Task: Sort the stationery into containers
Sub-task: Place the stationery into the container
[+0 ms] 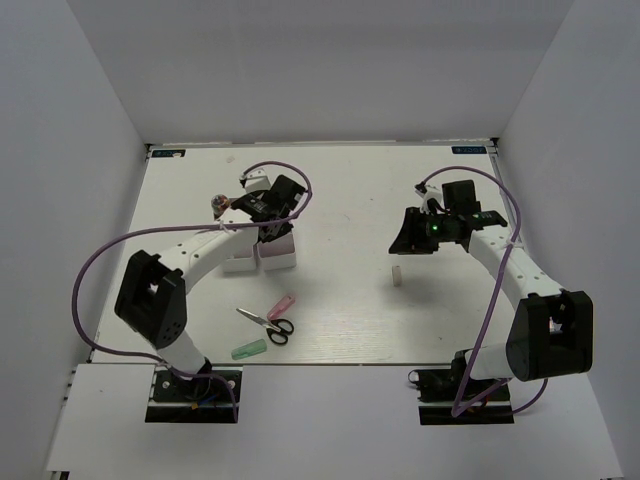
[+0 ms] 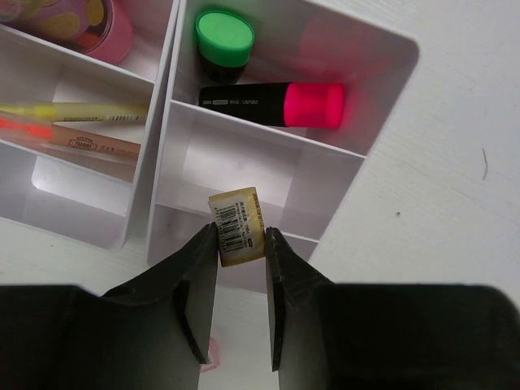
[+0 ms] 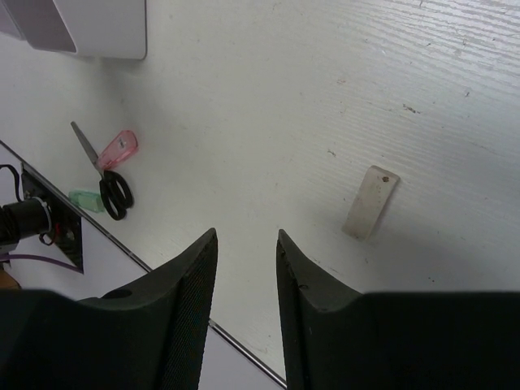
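Note:
My left gripper [image 2: 241,237] is shut on a small eraser [image 2: 237,223] in a yellow barcode sleeve, held above the middle compartment of the right container [image 2: 375,106]. That tray's far compartment holds a green highlighter [image 2: 223,39] and a pink highlighter [image 2: 276,104]. The left container [image 2: 77,215] holds thin yellow and pink sticks [image 2: 85,114]. My right gripper [image 3: 246,240] hangs open and holds nothing, above bare table near a small white eraser [image 3: 371,202]. Black-handled scissors [image 1: 268,323], a pink marker [image 1: 282,306] and a pale green marker [image 1: 248,350] lie near the front edge.
A pink and yellow tape roll [image 2: 91,20] sits in the far compartment of the left container. Both containers [image 1: 262,258] stand side by side left of centre. The table's front edge [image 3: 162,272] runs well clear of my right gripper.

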